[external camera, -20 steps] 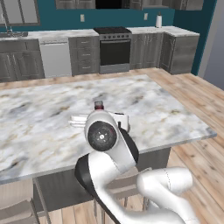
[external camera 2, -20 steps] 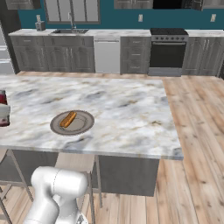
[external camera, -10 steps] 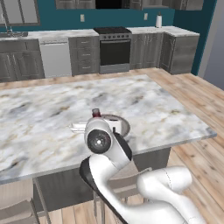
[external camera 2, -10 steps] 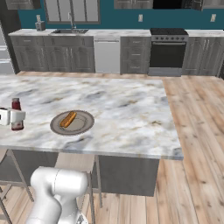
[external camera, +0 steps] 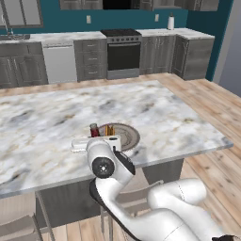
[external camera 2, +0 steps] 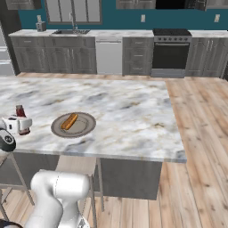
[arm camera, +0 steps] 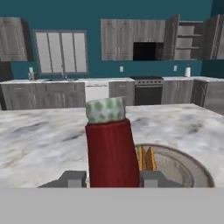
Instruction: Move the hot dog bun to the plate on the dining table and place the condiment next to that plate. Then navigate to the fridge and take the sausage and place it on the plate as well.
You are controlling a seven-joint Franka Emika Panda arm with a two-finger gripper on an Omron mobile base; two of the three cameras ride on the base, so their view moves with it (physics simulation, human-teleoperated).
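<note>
1. Two dark finger tips of the pincer (arm camera: 112, 179) flank the red condiment (arm camera: 111, 146), clenched on its lower body; the bottle stands upright between them with its pale cap on top.
2. From the right base camera, the pincer (external camera 2: 18, 125) with the condiment (external camera 2: 20, 116) sits at the near left part of the surface (external camera 2: 129, 111), just left of the plate (external camera 2: 84, 129) and apart from its rim. Whether the bottle's base touches the marble cannot be told.
3. The hot dog bun (external camera 2: 69, 121) lies on the plate, angled across its left half.
4. From the left base camera, the condiment (external camera: 94, 130) stands just left of the plate (external camera: 127, 134), with the bun (external camera: 109, 130) beside it.
5. Beyond the surface, grey cabinets (external camera: 92, 59), a white dishwasher (external camera: 59, 63) and a dark oven (external camera: 123, 55) line the teal wall.
</note>
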